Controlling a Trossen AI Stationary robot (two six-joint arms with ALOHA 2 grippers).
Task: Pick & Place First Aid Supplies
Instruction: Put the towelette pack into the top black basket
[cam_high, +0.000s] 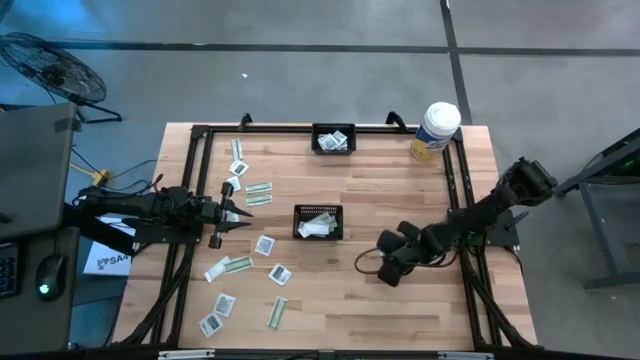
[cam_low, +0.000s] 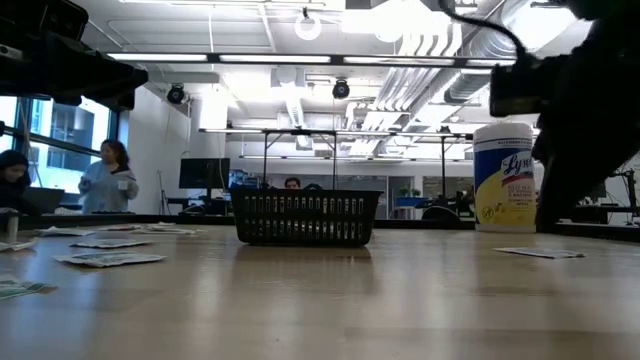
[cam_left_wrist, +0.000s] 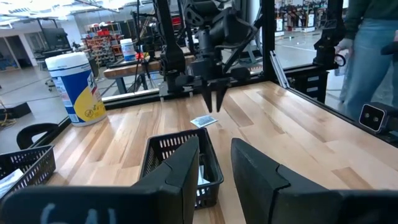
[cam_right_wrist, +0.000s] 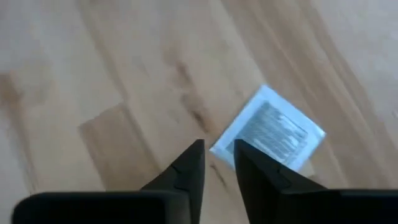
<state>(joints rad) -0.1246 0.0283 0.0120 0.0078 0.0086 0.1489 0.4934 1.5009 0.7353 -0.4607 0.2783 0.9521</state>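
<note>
High view: white and green-white packets (cam_high: 240, 265) scattered on the table's (cam_high: 400, 300) left half; centre basket (cam_high: 318, 222) and far basket (cam_high: 333, 139) hold some. Left gripper (cam_high: 240, 214) above the scatter.
Low view: Lysol canister (cam_low: 503, 177) stands right.
Left wrist view: fingers (cam_left_wrist: 180, 171) parted, empty.
Right wrist view: right gripper (cam_right_wrist: 219, 160) narrowly parted, empty, over one square white packet (cam_right_wrist: 272, 129) on the table.

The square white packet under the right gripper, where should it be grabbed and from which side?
The square white packet lies flat on the bare wooden table, so no face can be pinched. Probably best: the right gripper comes straight down from above, fingers slightly apart, straddling the corner nearest its tips, then closes on that thin edge. The left gripper waits by the scattered packets.
</note>
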